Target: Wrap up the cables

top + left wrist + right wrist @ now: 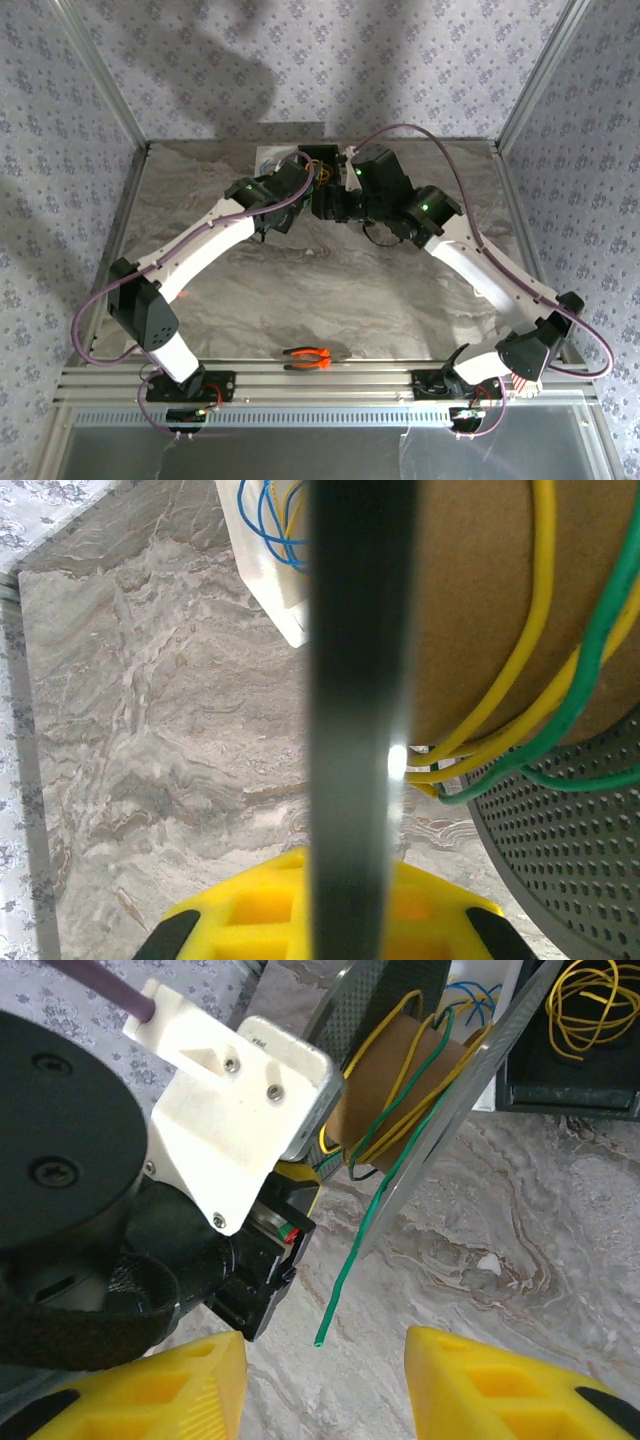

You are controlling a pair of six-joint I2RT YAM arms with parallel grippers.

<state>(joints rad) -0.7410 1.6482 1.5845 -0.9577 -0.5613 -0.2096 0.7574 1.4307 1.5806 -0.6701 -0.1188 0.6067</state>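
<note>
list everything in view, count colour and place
spool: one, cardboard core, dark flanges, far table centre
black tray: one, black, beside spool
white tray: one, white, next to black tray
green cable: one, green, partly wound on spool, end free
yellow cable: few turns, yellow, on spool
yellow coil: one, yellow, in black tray
blue cables: several, blue, in white tray
pliers: one, orange handles, near table edge
left gripper: one, yellow fingers, shut on spool
right gripper: one, yellow fingers, open, empty

spool flange (pixel 360 720) blurred, crossing left wrist view; blue cable (pixel 262 520) and yellow coil (pixel 585 1000) cut by top edges.
</note>
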